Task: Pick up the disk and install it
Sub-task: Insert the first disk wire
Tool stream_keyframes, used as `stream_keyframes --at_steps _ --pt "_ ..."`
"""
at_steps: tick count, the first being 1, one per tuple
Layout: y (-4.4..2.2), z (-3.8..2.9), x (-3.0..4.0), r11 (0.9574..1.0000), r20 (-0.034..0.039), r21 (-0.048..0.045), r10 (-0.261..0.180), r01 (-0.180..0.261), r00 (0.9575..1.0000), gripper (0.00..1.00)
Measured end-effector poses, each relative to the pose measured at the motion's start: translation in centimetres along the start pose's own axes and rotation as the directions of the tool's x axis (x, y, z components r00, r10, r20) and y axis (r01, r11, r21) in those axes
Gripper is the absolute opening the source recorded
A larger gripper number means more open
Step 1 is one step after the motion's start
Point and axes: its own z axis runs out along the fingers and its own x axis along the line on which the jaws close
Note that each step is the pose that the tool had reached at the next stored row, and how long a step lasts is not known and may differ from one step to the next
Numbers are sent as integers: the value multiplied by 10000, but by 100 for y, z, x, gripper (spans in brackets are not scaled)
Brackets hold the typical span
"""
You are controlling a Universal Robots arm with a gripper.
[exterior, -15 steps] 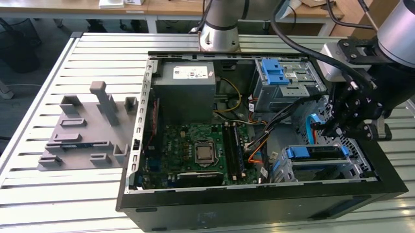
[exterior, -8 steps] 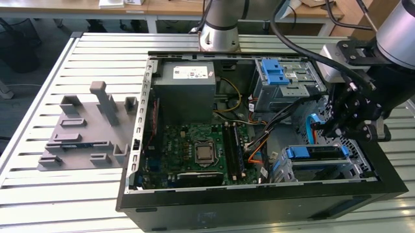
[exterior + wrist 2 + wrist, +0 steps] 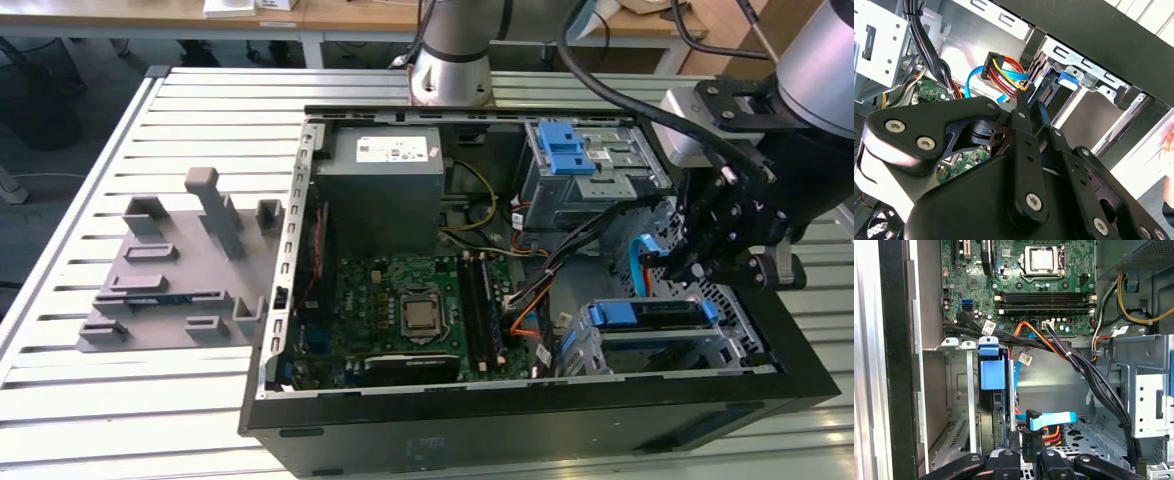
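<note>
The slatted metal table (image 3: 80, 400) carried an open computer case (image 3: 534, 425) lying on its side, with the motherboard (image 3: 400, 300) facing up. A grey moulded fixture (image 3: 174, 270) lay on the exterior view's left. In the case's near corner, on the exterior view's right, sat a metal drive cage (image 3: 747, 340). The disk (image 3: 991, 402) stood on edge inside it (its blue carrier tab was level with the cage's rim in the first wrist view). The gripper (image 3: 687, 268) hung just above that cage, near a blue data cable (image 3: 1051, 418). Its jaws were slightly apart.
</note>
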Motion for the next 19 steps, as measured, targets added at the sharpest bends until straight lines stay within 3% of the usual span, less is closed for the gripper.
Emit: stream_keyframes --at_steps 13,15,16,19 --pt "2 31 -13 10000 -3 1 11 -11 10000 24" --pt "2 34 -12 10000 -3 1 11 -11 10000 22" --pt "2 35 -12 10000 -2 1 11 -11 10000 16" --pt "2 38 -13 10000 -27 2 10 -10 10000 16"
